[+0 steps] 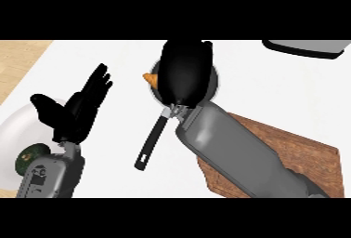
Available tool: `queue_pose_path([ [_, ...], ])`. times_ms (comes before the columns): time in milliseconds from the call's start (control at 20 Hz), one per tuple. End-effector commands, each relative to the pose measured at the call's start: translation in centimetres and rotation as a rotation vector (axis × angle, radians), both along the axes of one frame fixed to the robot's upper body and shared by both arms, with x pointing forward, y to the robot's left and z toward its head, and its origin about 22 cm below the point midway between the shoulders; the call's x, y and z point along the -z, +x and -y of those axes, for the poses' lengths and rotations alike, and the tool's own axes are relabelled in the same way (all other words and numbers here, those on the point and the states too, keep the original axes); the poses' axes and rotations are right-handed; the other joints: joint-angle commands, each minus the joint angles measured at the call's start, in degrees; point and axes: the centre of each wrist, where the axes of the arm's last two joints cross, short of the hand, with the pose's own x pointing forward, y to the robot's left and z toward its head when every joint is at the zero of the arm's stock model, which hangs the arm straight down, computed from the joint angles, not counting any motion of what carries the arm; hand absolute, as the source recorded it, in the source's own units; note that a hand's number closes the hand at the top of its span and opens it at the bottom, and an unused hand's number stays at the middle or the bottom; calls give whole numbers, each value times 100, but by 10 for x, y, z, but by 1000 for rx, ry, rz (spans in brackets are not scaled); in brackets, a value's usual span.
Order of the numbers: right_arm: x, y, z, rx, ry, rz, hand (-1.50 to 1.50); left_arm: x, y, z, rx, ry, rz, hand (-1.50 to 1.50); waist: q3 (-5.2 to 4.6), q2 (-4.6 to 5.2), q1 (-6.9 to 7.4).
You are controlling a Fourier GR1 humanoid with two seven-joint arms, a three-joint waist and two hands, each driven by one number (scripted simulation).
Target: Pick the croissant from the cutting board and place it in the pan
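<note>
Right forearm crosses cutting board (302, 153); right hand (184, 69), curled over the pan (214, 83), seemingly grips croissant (151, 79), orange tip showing at rim; early release risks it landing on counter (274, 83).

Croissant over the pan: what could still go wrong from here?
1. Only an orange tip of the croissant shows at the pan's left rim, under the right hand; if let go there, it might catch the rim or land outside.
2. The right forearm lies beside the pan handle; pulling back could nudge it and shift the pan.
3. The left hand, open above a plate, looks well clear.
</note>
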Motion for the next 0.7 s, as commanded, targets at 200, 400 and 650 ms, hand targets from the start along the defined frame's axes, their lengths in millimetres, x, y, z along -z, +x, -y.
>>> queue_pose_path([
  [200,-39,23,-23,262,94,91,150,-3,6,10,19,8,11,0,9,29,-26],
  [400,-42,36,-26,306,141,108,150,2,7,2,-19,2,1,0,17,33,-161],
  [650,-36,47,-26,318,191,133,150,4,7,-8,-71,2,-4,0,28,15,-347],
])
